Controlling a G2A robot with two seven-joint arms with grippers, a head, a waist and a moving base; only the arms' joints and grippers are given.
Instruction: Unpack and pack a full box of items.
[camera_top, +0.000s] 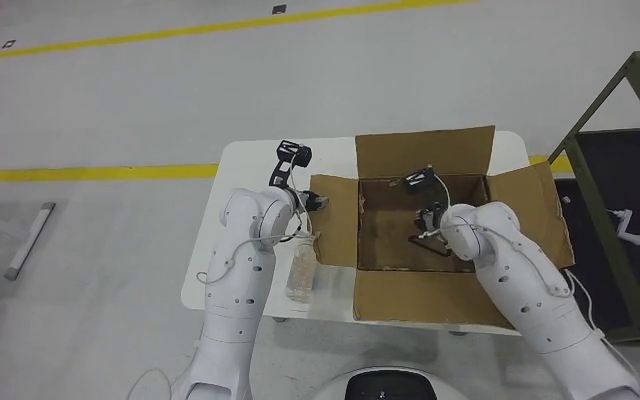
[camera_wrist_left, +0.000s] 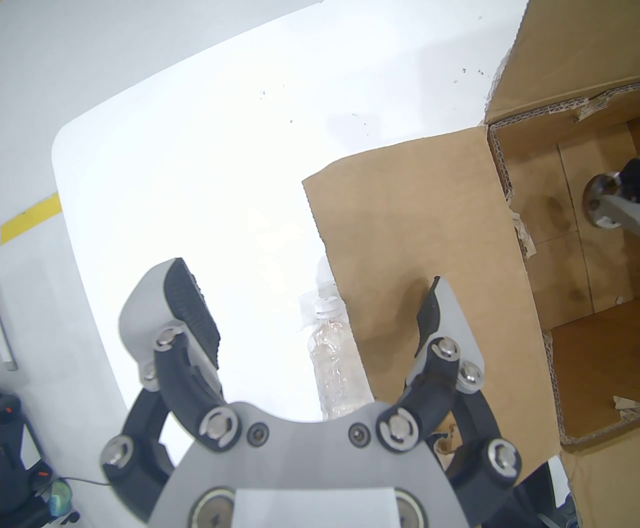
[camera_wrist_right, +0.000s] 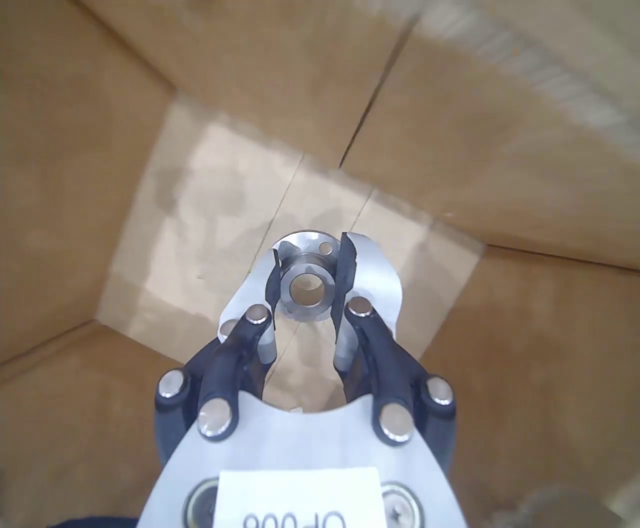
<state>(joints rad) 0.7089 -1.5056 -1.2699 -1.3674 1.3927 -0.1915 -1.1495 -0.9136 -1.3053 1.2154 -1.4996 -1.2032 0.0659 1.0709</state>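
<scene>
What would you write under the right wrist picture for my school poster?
The right gripper grips a round metal part inside the open cardboard box.

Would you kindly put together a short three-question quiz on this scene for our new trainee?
1. True or false: the right gripper is shut on a metal flanged ring inside the cardboard box.
2. Where does the clear plastic bottle lie? A) inside the box; B) on the white table, outside the box by its flap; C) in the right gripper.
3. Fill in: the fingers of the left gripper are ____.
Key: 1 true; 2 B; 3 open.
</scene>
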